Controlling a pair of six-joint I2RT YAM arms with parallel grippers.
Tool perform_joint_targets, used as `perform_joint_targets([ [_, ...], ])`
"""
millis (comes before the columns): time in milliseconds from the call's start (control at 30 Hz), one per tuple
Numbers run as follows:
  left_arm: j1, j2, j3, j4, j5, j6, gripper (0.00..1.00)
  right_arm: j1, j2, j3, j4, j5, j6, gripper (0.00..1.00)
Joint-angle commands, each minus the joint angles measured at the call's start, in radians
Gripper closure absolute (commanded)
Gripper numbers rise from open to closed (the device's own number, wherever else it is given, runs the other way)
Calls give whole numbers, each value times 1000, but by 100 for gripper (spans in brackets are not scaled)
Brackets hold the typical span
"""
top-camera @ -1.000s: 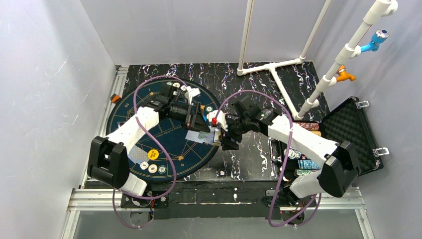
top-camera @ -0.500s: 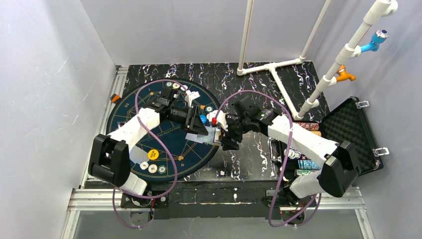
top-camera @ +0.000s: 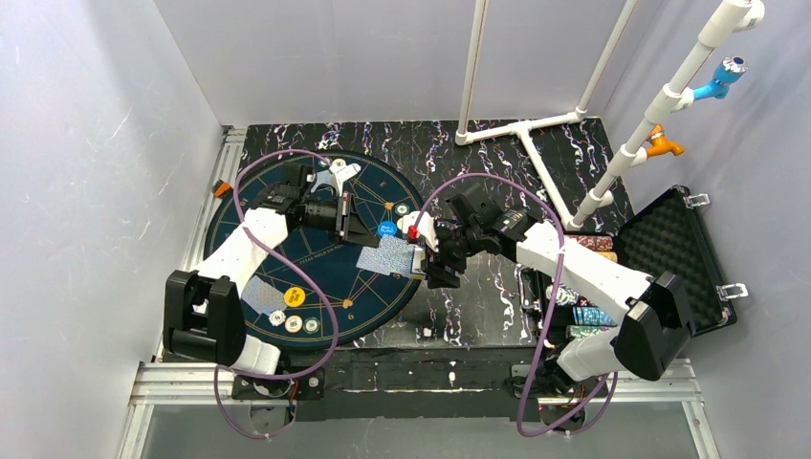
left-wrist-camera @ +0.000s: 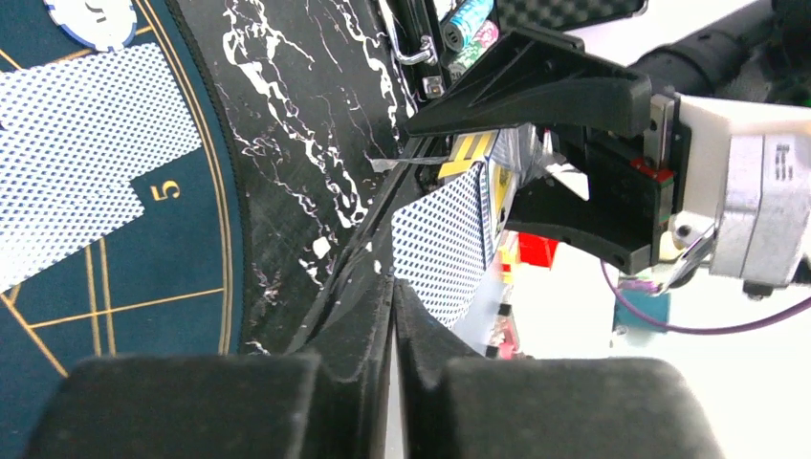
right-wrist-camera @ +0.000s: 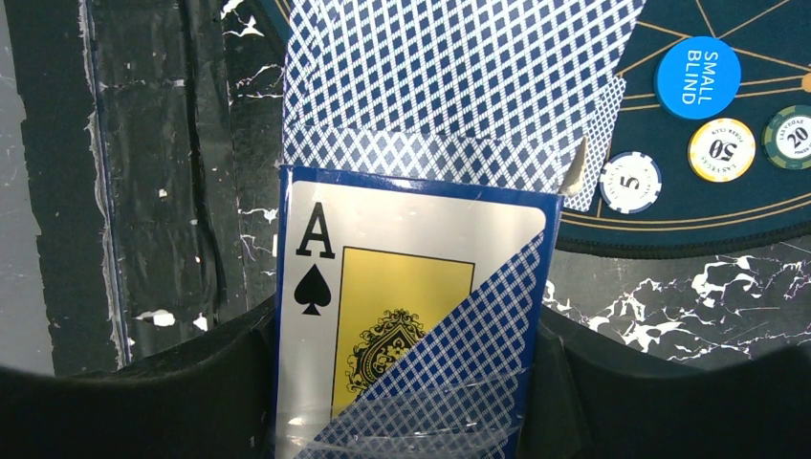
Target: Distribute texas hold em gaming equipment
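At the mat's [top-camera: 373, 292] near edge lie a yellow disc [top-camera: 295, 296], three chips [top-camera: 294, 324] and a card [top-camera: 258, 295], so one seat looks served. More cards [top-camera: 383, 256] lie at its right edge, the blue disc [top-camera: 386, 229] just beyond. Beside that edge the right gripper [right-wrist-camera: 406, 382] clamps the deck [right-wrist-camera: 383, 287]. Over the mat the left gripper [left-wrist-camera: 392, 287] has jaws together, no card visible between. The far cards [top-camera: 344, 173] lie at the far edge. Stacked chips [top-camera: 595, 316] by the case [top-camera: 684, 249] suggest plenty is left.
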Motion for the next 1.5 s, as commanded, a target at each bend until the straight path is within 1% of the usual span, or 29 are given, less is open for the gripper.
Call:
perform_joint_targets([
  [0, 31, -73, -19, -20, 55, 8, 100, -4, -43, 4, 52, -28, -2, 99],
  [100, 49, -95, -27, -16, 67, 7, 100, -4, -42, 4, 52, -27, -4, 99],
  [133, 51, -102, -32, -11, 80, 9, 95, -4, -42, 4, 52, -26, -4, 99],
  [200, 52, -102, -39, -11, 69, 4, 66, -4, -40, 7, 50, -29, -4, 99],
  [233, 51, -102, -42, -8, 62, 2, 54, -4, -40, 8, 48, -31, -4, 99],
  [267, 51, -100, -48, -1, 53, -4, 48, -4, -40, 10, 48, -33, -4, 99],
  [333, 46, -83, -59, 20, 56, -21, 43, -5, -37, 12, 48, -36, -4, 99],
  [533, -39, -52, -63, 22, 51, -17, 40, -4, -34, 21, 46, -41, -4, 99],
  [600, -43, -53, -67, 26, 47, -15, 41, -4, -31, 23, 45, -42, -4, 99],
  [733, -45, -45, -72, 24, 40, -12, 48, -4, -29, 28, 46, -52, -2, 99],
  [833, -43, -50, -71, 3, 40, 2, 61, -5, -29, 35, 42, -53, -3, 99],
  [900, -38, -65, -72, -12, 35, 12, 68, -5, -28, 35, 40, -54, -2, 99],
  [1067, 7, -89, -76, -15, 64, 6, 79, -5, -28, 33, 41, -55, -2, 99],
  [1233, 52, -111, -79, -15, 89, 1, 88, -7, -28, 30, 41, -52, -3, 99],
  [1300, 66, -119, -82, -12, 102, -3, 92, -7, -28, 29, 42, -52, -4, 99],
  [1367, 76, -128, -84, -9, 111, -6, 100, -7, -27, 28, 42, -50, -3, 99],
  [1433, 88, -136, -86, -4, 125, -8, 100, -7, -25, 27, 44, -50, -5, 99],
  [1467, 91, -137, -87, -2, 136, -10, 95, -8, -26, 27, 44, -49, -6, 99],
])
